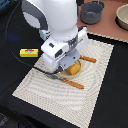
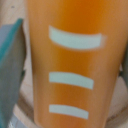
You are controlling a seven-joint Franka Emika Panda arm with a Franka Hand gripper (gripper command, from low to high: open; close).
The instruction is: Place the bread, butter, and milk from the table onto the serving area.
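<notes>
The bread, an orange-brown loaf with pale scored marks, fills the wrist view. My gripper stands over the middle of the striped cream serving area, jaws on either side of the bread, shut on it. One grey finger presses its side. The tan plate shows just beneath the loaf. The butter, a flat yellow box, lies on the black table towards the exterior view's left of the mat. The milk is out of view.
Orange-handled utensils lie on the mat, one beside the arm and one in front of it. A grey pot and a tan bowl stand on the reddish-brown counter behind.
</notes>
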